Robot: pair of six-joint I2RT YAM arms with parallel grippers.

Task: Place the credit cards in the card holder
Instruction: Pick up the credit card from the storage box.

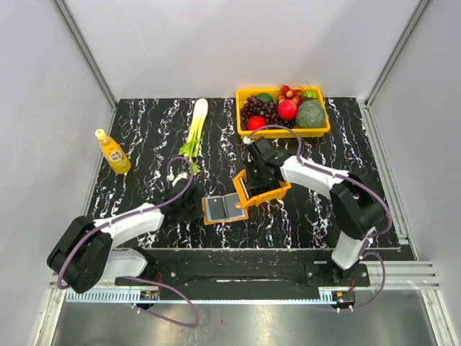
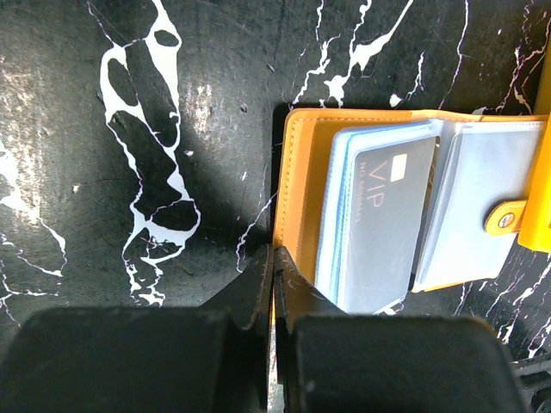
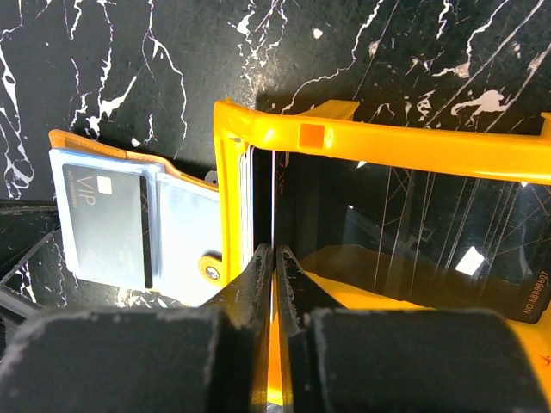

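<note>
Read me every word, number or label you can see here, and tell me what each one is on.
"VIP": on the grey card in the open card holder.
Small line above it: too small to read.
"NO." then digits, blurred: on the black card in the orange tray.
Label on the yellow bottle: too small to read.

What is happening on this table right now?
Two robot arms are filing cards. The left tool, shut, sits at the edge of the open orange card holder, which has a dark VIP card in one slot. The right tool reaches into the small orange tray, its tips nearly together around a thin card standing on edge; whether it grips it is unclear.
</note>
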